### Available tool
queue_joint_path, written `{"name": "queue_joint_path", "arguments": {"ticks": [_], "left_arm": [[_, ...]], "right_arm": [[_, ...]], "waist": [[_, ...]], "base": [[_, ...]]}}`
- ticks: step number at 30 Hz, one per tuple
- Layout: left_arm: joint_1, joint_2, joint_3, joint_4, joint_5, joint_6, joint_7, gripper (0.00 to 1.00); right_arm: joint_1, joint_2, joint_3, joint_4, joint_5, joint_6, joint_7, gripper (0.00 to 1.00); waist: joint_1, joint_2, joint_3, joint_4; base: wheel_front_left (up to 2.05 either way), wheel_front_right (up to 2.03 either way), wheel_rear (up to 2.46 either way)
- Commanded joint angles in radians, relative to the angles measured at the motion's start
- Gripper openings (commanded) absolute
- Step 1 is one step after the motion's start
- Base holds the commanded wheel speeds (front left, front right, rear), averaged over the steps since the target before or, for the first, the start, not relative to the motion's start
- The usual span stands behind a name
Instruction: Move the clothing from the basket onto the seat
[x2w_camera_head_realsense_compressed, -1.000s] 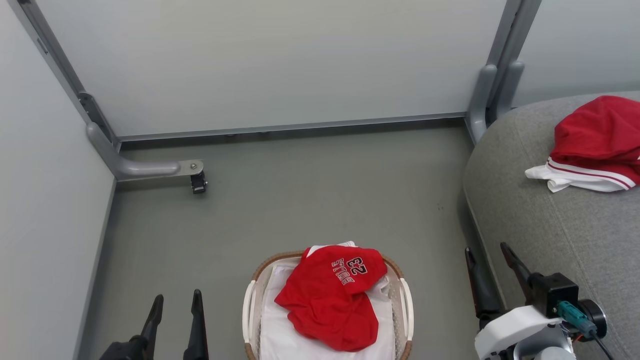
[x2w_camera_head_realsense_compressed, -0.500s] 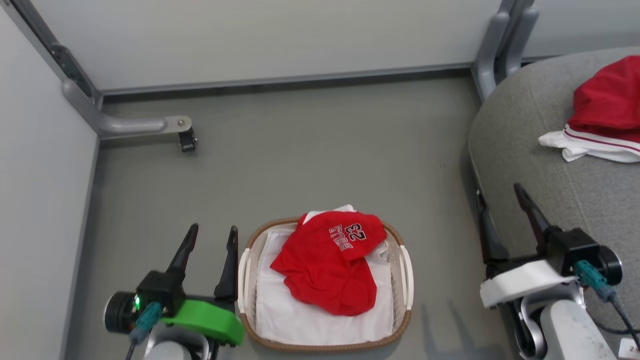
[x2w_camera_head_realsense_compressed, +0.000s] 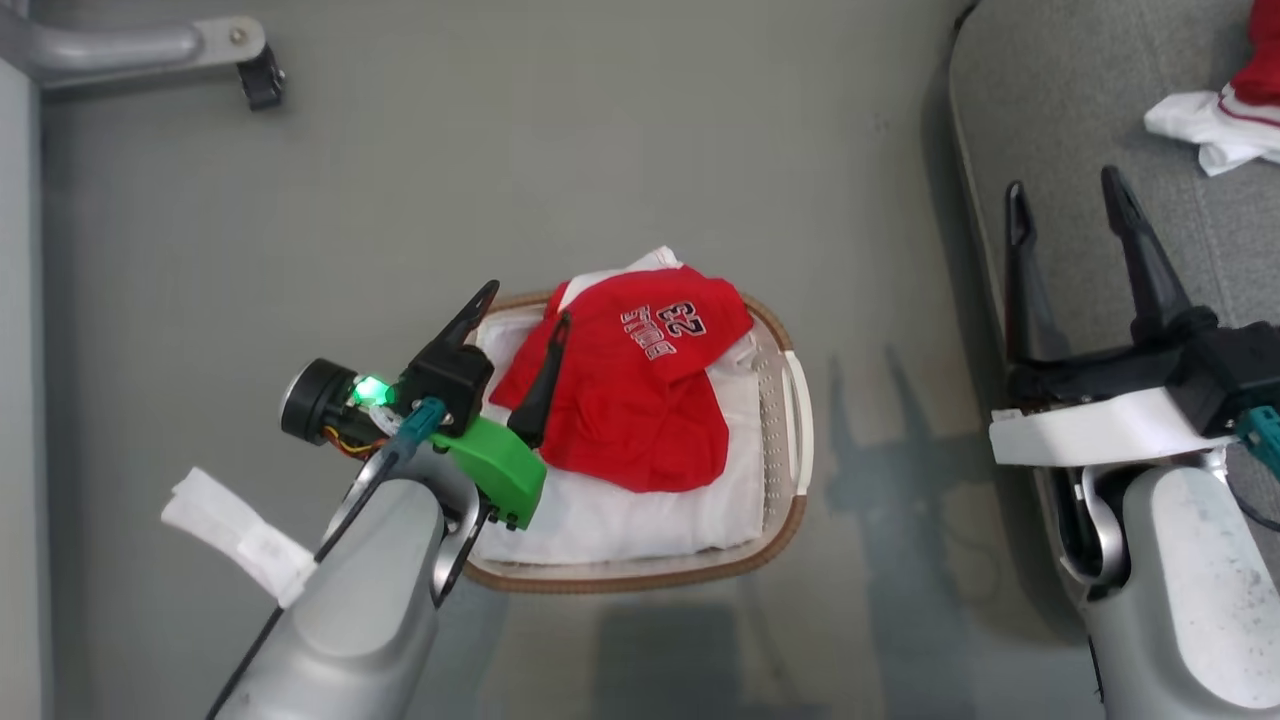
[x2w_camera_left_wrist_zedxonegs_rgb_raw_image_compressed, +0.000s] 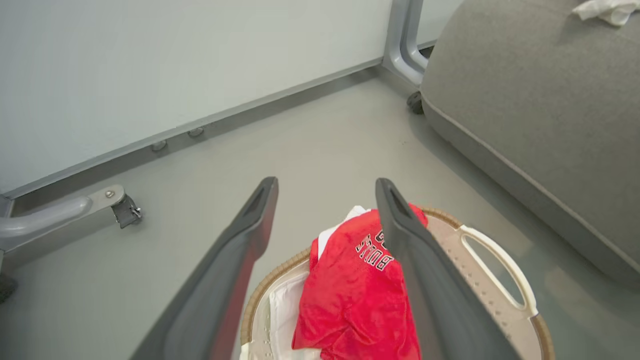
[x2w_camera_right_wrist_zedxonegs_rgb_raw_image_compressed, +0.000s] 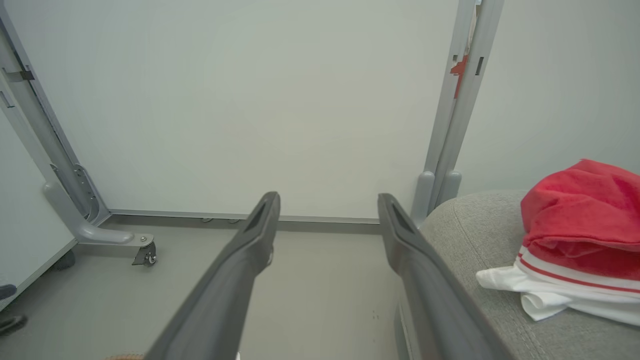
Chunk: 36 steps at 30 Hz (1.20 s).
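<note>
White basket (x2w_camera_head_realsense_compressed: 798, 400), red jersey (x2w_camera_head_realsense_compressed: 640, 410) inside (liner (x2w_camera_head_realsense_compressed: 640, 520) beneath)

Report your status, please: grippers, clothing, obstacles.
Left gripper open, over Bulls garment in basket. Right gripper open, by seat. Striped garment on seat. Path unobstructed.

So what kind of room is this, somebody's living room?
Probably a staged test bay, not a home: plain pale partition panels on grey metal castor feet, bare grey floor, with one large grey fabric seat and a small white plastic laundry basket.
</note>
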Motion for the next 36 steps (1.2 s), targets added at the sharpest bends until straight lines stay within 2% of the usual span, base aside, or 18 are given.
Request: {"name": "queue_joint_path", "arguments": {"ticks": [1,11,18,31,36], "left_arm": [[-0.049,0.012,-0.019,0.044,0.002,-0.002,0.005,1.00],[-0.251,0.014,-0.102,0.328,-0.007,-0.002,0.024,1.00],[-0.361,0.027,-0.089,0.460,-0.027,0.010,0.039,1.00],[-0.462,0.013,-0.076,0.556,-0.061,0.022,0.015,1.00],[-0.484,0.020,-0.063,0.575,-0.069,0.070,0.007,1.00]], "right_arm": [[-0.023,-0.003,-0.002,-0.021,0.006,-0.001,-0.002,1.00],[-0.075,-0.003,-0.003,-0.093,0.050,-0.001,-0.002,1.00],[-0.108,-0.002,0.017,-0.123,0.072,-0.001,-0.002,1.00],[-0.129,-0.003,0.028,-0.136,0.093,-0.001,-0.002,1.00],[-0.133,-0.003,0.032,-0.136,0.096,-0.001,-0.002,1.00]], "waist": [[0.0000,0.0000,0.192,-0.072],[0.0000,0.0000,0.344,-0.116],[0.0000,0.0000,0.417,-0.143],[0.0000,0.0000,0.463,-0.159],[0.0000,0.0000,0.473,-0.159]], "base": [[0.00,0.00,0.00],[0.00,0.00,0.00],[0.00,0.00,0.00],[0.00,0.00,0.00],[0.00,0.00,0.00]]}}
